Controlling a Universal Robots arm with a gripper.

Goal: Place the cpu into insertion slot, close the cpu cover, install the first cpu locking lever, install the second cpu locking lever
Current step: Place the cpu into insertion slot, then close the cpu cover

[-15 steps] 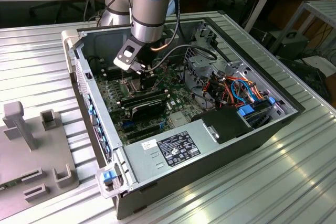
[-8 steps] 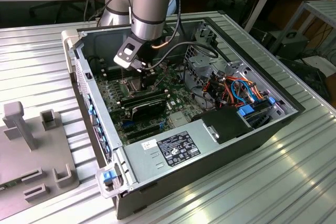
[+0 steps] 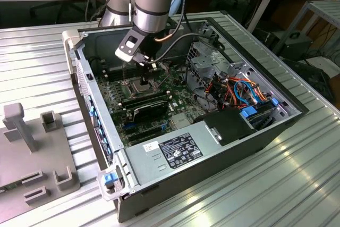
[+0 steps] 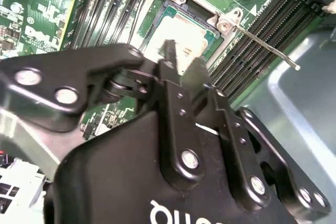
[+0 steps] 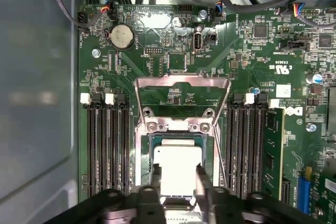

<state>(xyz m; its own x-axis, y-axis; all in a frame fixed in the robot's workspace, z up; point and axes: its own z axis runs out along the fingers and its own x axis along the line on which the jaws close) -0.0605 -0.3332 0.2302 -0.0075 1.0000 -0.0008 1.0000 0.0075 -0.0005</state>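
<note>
The black two-finger gripper (image 5: 178, 174) is narrowed over the cpu (image 5: 178, 162), a small flat square chip with a pale silver-grey metal top. The fingertips stand over the chip's top, not on its edges, so the chip is not clamped between them. The cpu lies level directly over the insertion slot (image 5: 176, 139), a square socket with a dark rim and a silver metal frame, mounted on the green motherboard (image 5: 252, 51). Whether the chip is fully seated cannot be told. Long black memory slots (image 5: 107, 145) flank the socket on both sides.

The cpu cover (image 5: 182, 81), a thin silver metal frame plate with a large square window, is swung open away from the socket, and bare board shows through its window.

In the second wrist view, a thin silver wire locking lever (image 4: 268, 45) stands free beside the socket, unlatched.

In the exterior view, the gripper (image 3: 142, 67) hangs just above the socket inside the open grey computer case (image 3: 223, 179), toward the exterior view's left and far part of the board.
</note>
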